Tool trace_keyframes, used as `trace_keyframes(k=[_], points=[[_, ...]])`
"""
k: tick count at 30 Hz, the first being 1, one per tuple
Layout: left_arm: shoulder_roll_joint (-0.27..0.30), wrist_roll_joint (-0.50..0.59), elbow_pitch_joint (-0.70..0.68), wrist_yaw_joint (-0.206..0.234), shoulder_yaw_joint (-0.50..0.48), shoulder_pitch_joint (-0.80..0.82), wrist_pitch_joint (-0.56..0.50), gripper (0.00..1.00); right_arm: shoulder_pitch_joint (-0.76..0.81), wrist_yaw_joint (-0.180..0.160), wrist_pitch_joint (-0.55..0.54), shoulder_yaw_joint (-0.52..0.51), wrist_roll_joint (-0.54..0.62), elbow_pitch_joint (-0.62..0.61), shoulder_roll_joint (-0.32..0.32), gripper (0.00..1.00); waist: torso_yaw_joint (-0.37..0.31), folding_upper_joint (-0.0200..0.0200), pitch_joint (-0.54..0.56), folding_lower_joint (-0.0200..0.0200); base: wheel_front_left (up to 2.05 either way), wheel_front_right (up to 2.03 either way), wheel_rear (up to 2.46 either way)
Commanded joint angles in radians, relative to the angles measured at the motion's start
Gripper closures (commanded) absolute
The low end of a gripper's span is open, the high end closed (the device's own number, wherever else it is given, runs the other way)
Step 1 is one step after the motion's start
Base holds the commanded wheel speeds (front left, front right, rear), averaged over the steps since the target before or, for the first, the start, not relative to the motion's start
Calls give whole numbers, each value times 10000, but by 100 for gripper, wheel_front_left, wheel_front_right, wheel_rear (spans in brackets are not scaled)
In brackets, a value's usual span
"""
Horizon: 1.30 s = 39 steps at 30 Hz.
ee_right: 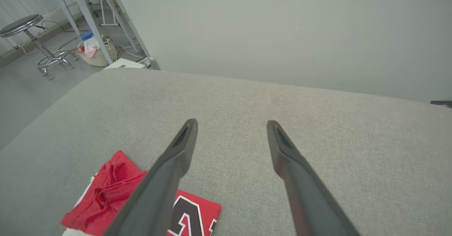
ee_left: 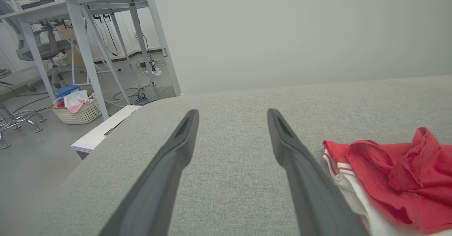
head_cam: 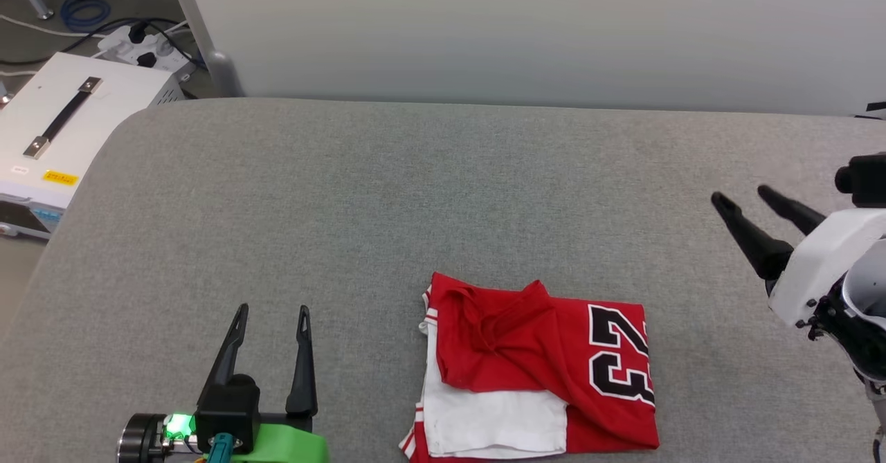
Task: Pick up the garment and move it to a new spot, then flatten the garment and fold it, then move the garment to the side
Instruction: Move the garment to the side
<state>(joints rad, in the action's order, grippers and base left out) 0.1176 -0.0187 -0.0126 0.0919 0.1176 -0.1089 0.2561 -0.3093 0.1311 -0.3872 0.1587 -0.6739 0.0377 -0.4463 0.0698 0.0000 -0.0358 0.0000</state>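
The garment (head_cam: 533,369), a red shirt with a white sleeve panel and a black "23", lies folded in a rough rectangle at the near middle of the grey padded table (head_cam: 387,193). Its top layer is rumpled near the collar. My left gripper (head_cam: 272,311) stands open to the left of it, apart from the cloth, nothing between its fingers. My right gripper (head_cam: 742,198) hangs open above the table's right side, well clear of the shirt. The left wrist view has the garment (ee_left: 392,179) at its right edge; in the right wrist view the garment (ee_right: 113,197) lies low left.
A white case (head_cam: 69,124) with a black handle sits beyond the table's left edge, cables and a power strip (head_cam: 142,48) behind it. A pale wall panel runs along the far edge. On the floor, a laundry basket (ee_left: 76,109) sits beside desk legs, and a stool (ee_right: 21,26) stands nearby.
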Motion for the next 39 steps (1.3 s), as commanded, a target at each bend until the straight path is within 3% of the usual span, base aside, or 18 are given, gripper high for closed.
trace_keyframes(k=[1,6,12,28,35,36,37,39], points=[[-69,-6,7,-30,-28,188,57,0,-151,-4,-640,184,-508,124,-214,0,143,0,-155,0,0,0,0],[-112,-8,-8,-35,-34,335,57,0,-90,-4,-3018,893,-2162,337,-855,0,326,0,-433,0,0,0,0],[-164,20,-54,-95,49,588,57,0,294,-4,-3985,1567,-2805,511,-1033,0,573,0,-834,0,0,0,0],[-209,104,-48,-165,223,1240,57,0,274,-4,-3235,3477,-3066,2344,-99,0,1060,0,-1810,0,0,0,0],[-207,105,3,-126,246,1294,57,0,88,-4,-2391,4225,-3357,2600,-141,0,1104,0,-1804,0,0,0,0],[-211,97,17,-117,246,1281,57,0,28,-4,-2201,4260,-3347,2594,-201,76,1093,0,-1773,0,0,0,0],[-215,87,35,-108,245,1260,57,0,-26,-4,-2030,4307,-3400,2598,-262,100,1076,0,-1733,0,0,0,0],[-224,76,68,-94,250,1213,57,0,-142,-4,-1708,4349,-3515,2535,-396,100,1037,0,-1635,0,0,0,0]])
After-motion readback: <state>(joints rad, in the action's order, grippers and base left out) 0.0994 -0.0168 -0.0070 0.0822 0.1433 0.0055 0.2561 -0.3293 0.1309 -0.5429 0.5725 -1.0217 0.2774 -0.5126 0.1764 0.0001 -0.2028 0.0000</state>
